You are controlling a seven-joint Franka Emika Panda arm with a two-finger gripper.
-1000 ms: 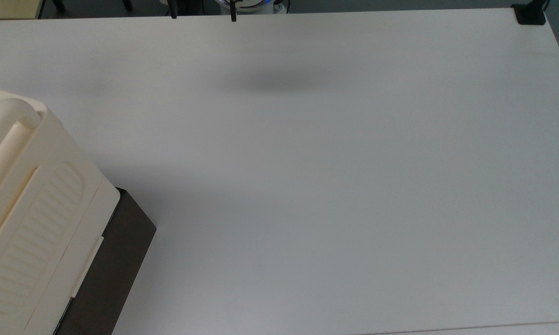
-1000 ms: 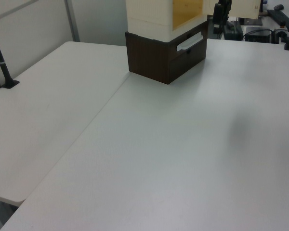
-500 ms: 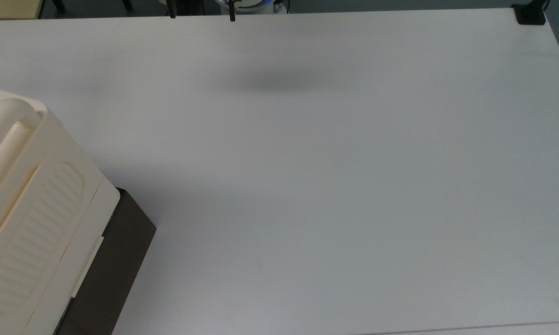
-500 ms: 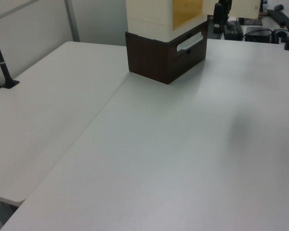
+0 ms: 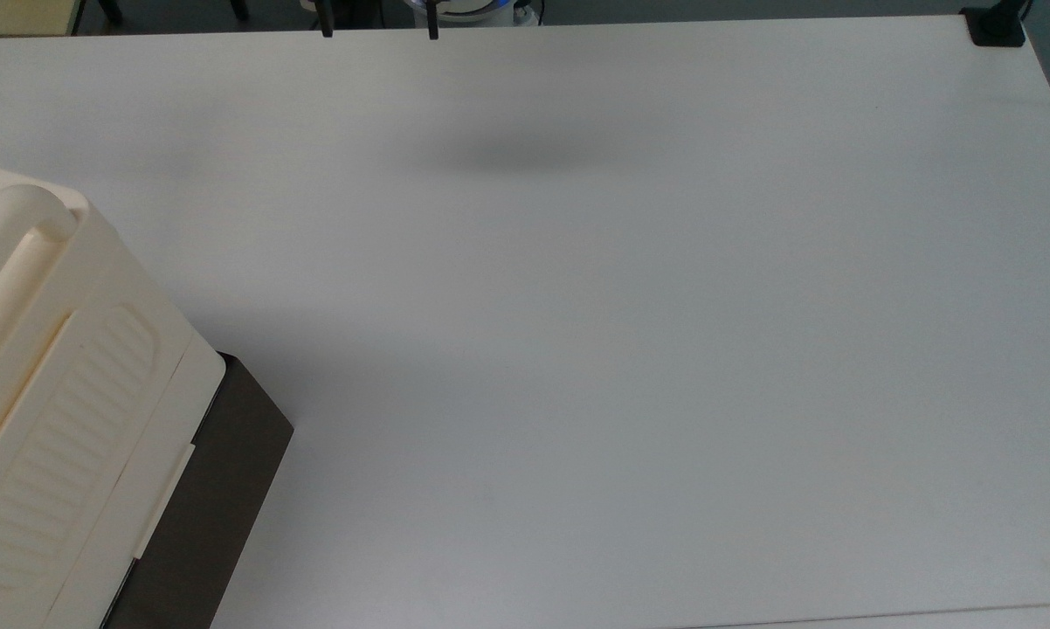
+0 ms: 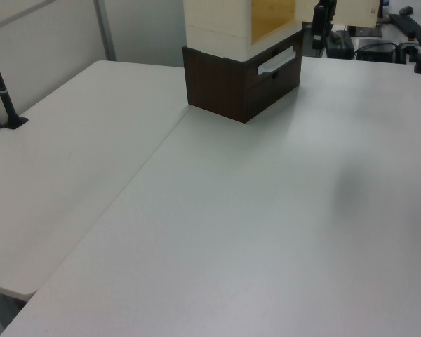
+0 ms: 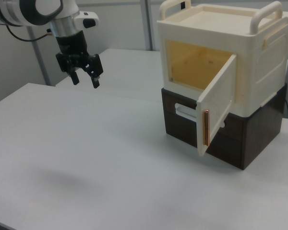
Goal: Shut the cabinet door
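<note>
The cream cabinet (image 7: 259, 52) stands on a dark brown drawer base (image 7: 245, 139) at the right view's right. Its door (image 7: 216, 108) hangs swung outward, showing a yellowish inside (image 7: 197, 64). My gripper (image 7: 85, 80) hovers high above the table at the right view's left, far from the door, open with nothing between its fingers. In the top view the cabinet (image 5: 53, 393) fills the lower left corner, and the gripper (image 5: 379, 26) has its two dark fingertips poking in at the upper edge. The left view has the cabinet (image 6: 224, 28) at the top.
The white table (image 5: 621, 349) spreads wide between gripper and cabinet. A second table (image 6: 49, 175) joins it on the left view's left. A black clamp (image 5: 997, 26) sits on the top view's upper right corner, and a white drawer handle (image 6: 276, 61) sticks out of the brown base.
The fingertips at the top view's upper edge have shifted very slightly. The cabinet and its door have stayed where they were.
</note>
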